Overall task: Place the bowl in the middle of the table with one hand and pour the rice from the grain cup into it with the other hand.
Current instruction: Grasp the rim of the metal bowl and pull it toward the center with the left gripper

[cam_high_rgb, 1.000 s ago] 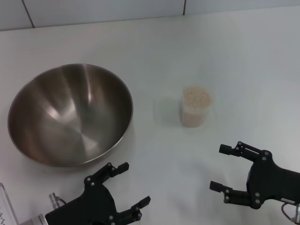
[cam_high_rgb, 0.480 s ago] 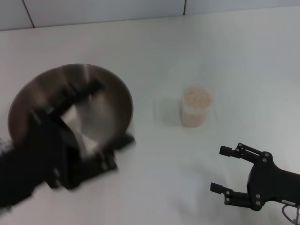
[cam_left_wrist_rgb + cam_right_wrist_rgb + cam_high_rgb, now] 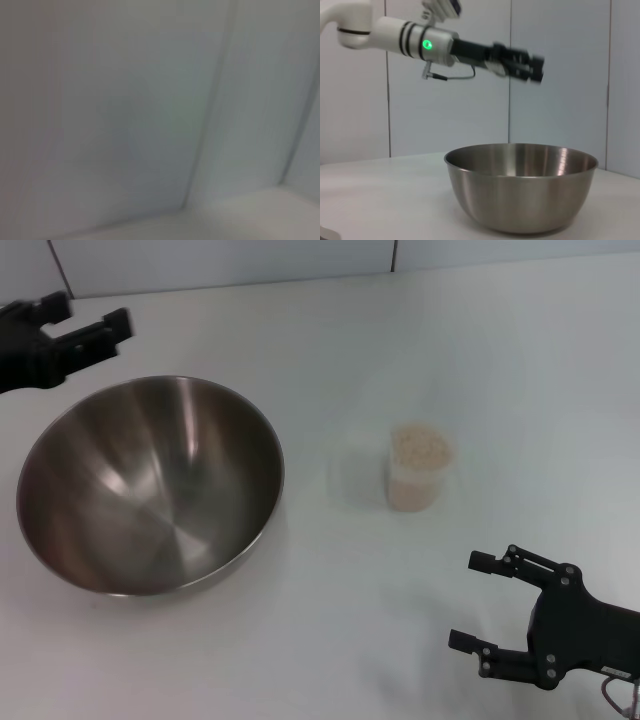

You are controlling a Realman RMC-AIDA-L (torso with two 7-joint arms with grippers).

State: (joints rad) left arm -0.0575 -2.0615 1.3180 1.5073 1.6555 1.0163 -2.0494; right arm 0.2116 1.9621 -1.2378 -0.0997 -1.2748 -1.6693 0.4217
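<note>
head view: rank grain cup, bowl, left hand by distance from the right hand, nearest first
1. grain cup, full of rice, just beyond the right hand.
2. bowl, on the table's left side.
3. left hand, raised past the bowl's far left rim.

White table (image 3: 480,360) carrying two items. The bowl (image 3: 150,485), a wide stainless-steel vessel, is sitting upright on the left part of the surface, its rim level and its shiny interior facing up. The grain cup (image 3: 418,480), clear and frosted, is standing upright to the right of the bowl, well apart from it, nearer the table's middle. The cup is holding the rice (image 3: 420,446), a pale heap reaching its brim. In the right wrist view the bowl (image 3: 520,192) is resting flat on the tabletop (image 3: 380,200).
</note>
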